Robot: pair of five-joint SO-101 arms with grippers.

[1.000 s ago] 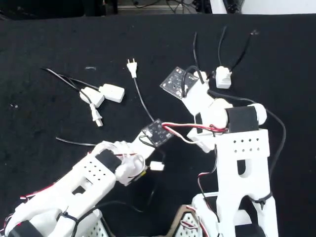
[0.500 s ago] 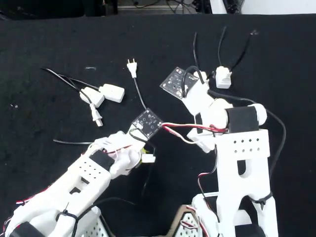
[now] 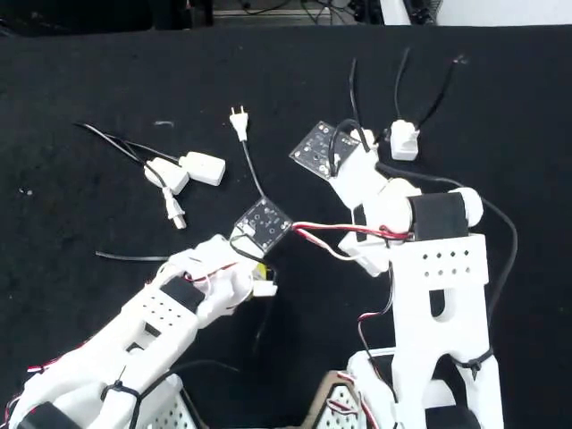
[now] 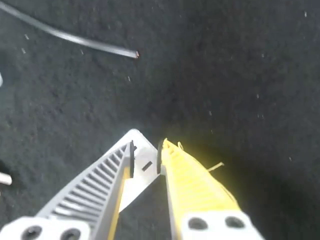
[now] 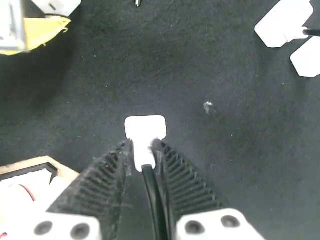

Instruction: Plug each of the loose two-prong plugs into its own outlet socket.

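Observation:
My left gripper (image 4: 145, 150), with one white and one yellow finger, is shut on a white outlet socket. From above, this socket (image 3: 265, 288) hangs low over the cloth at centre. My right gripper (image 5: 144, 145) is shut on a white connector (image 5: 145, 129) with a black cord; I cannot tell if it is a plug or a socket. Two white outlet sockets (image 3: 204, 168) lie at the left, also seen as sockets (image 5: 285, 22) in the right wrist view. Loose plugs lie at the top centre (image 3: 238, 116) and left (image 3: 176, 214).
Another white socket (image 3: 404, 140) with black cords lies behind the right arm's wrist (image 3: 366, 174). A loose black wire (image 3: 134, 258) runs beside the left arm, its bare end (image 4: 135, 53) ahead of the left gripper. Black cloth covers the table (image 3: 80, 71).
The left arm has swung up and to the left over the table, carrying its socket along. The right arm has kept still.

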